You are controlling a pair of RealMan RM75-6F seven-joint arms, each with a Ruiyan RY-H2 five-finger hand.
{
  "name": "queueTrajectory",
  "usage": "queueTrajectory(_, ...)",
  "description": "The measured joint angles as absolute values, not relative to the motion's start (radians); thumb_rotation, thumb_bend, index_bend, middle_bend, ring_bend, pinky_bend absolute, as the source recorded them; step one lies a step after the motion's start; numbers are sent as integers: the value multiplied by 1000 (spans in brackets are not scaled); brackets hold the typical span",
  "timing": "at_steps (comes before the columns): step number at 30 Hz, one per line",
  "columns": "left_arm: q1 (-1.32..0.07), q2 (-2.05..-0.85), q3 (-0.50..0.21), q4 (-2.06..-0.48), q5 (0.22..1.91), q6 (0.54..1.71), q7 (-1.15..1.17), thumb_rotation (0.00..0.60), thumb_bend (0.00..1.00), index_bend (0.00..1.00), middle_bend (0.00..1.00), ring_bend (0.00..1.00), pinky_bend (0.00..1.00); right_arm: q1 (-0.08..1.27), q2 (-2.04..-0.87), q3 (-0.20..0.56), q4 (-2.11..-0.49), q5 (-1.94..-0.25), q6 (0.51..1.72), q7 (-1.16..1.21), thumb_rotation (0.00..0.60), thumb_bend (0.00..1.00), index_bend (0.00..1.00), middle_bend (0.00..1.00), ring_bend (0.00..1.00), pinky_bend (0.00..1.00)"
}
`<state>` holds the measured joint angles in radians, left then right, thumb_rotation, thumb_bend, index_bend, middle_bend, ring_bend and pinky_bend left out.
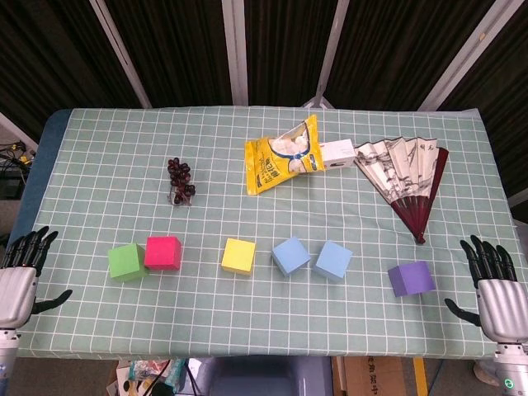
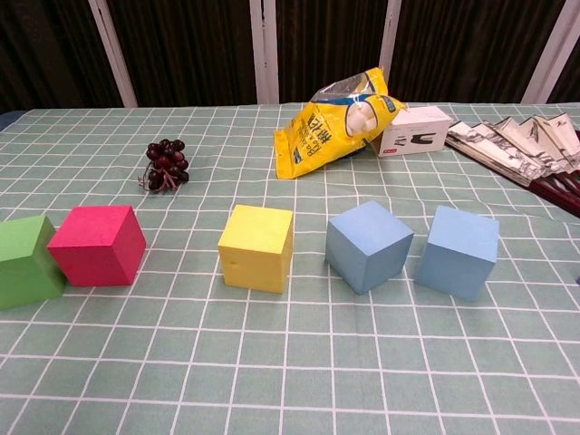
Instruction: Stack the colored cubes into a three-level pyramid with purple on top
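While unstacked, purple cube (image 1: 411, 278), snack bag (image 1: 283, 154)

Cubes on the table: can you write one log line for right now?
stage: nothing stacked | row: green cube, pink cube, yellow cube, two blue cubes | purple cube apart near right hand | left hand open, right hand open

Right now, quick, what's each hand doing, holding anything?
Left hand: open, fingers spread, holding nothing, at the table's near left edge.
Right hand: open, fingers spread, holding nothing, just right of the purple cube.
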<state>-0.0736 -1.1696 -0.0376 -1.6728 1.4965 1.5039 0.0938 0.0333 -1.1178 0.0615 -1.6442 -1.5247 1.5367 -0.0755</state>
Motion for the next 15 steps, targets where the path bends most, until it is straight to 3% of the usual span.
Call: queueTrajectory(15, -72, -1167, -37, -1675, 1492, 1502, 88, 600, 0, 0, 0, 0, 0, 34, -1123, 61, -1641, -1530, 1538, -75, 600, 143, 0, 0, 0, 0)
